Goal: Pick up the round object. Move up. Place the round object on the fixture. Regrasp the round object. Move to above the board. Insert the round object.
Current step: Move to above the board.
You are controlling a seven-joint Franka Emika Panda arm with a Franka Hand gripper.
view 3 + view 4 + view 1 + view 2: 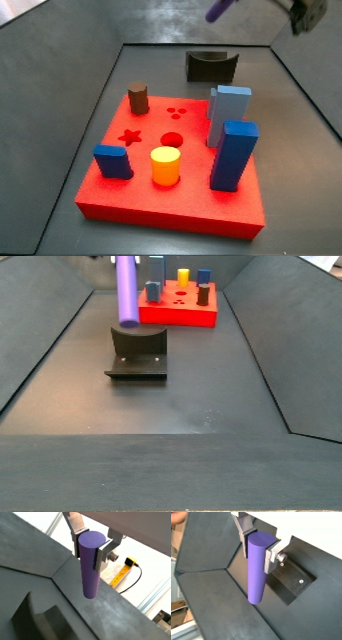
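The purple cylindrical peg (91, 564) is hanging tilted in my gripper (91, 543), pinched near its top end between the two silver fingers (273, 556), most of its length dangling free below them. In a side view the peg (127, 291) is sitting at upper left of the frame, its lower end just over the fixture (138, 352); I cannot tell whether it is touching the notch. I am judging it rigid, smooth and light, so it may slip or swing; gripping closer to mid-length would steady it. The red board (168, 163), bearing blue, brown and yellow pegs, is filling the middle of a side view, its round hole (171, 140) open.
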